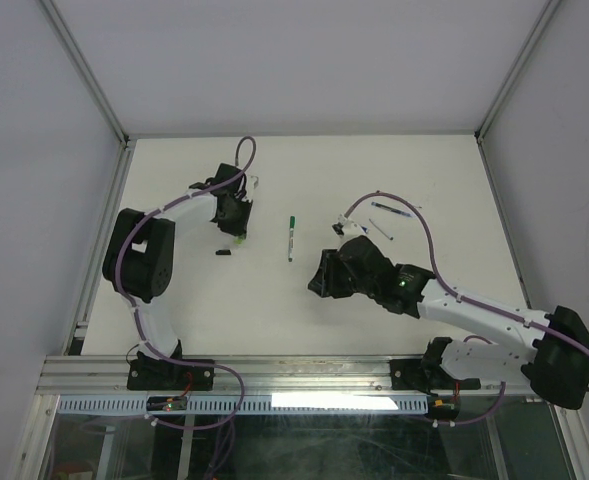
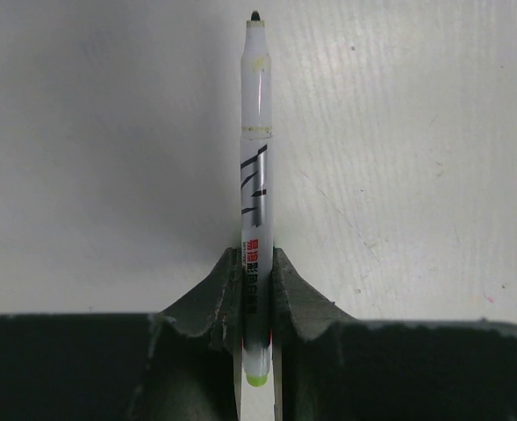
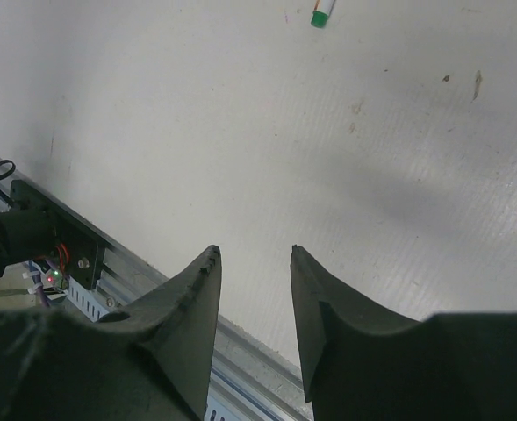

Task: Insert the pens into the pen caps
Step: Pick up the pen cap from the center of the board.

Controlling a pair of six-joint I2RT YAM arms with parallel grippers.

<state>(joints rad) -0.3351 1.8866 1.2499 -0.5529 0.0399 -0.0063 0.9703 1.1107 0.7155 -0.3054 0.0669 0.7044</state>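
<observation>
My left gripper [image 1: 237, 228] is shut on a white-barrelled marker [image 2: 258, 158] at the table's back left. In the left wrist view the jaws [image 2: 256, 254] clamp its printed barrel; its bare dark tip [image 2: 255, 16] points away and its lime-green tail [image 2: 256, 379] sits between the fingers. A small black pen cap [image 1: 223, 254] lies just beside that gripper. A white marker wearing a green cap [image 1: 291, 237] lies mid-table; its green end shows in the right wrist view [image 3: 322, 13]. My right gripper [image 1: 320, 282] [image 3: 254, 250] is open and empty over bare table.
A slim dark pen, a slim pale pen and a small white piece [image 1: 341, 225] lie behind the right arm. The metal front rail [image 3: 74, 254] with wiring runs under the right gripper. White walls enclose the table.
</observation>
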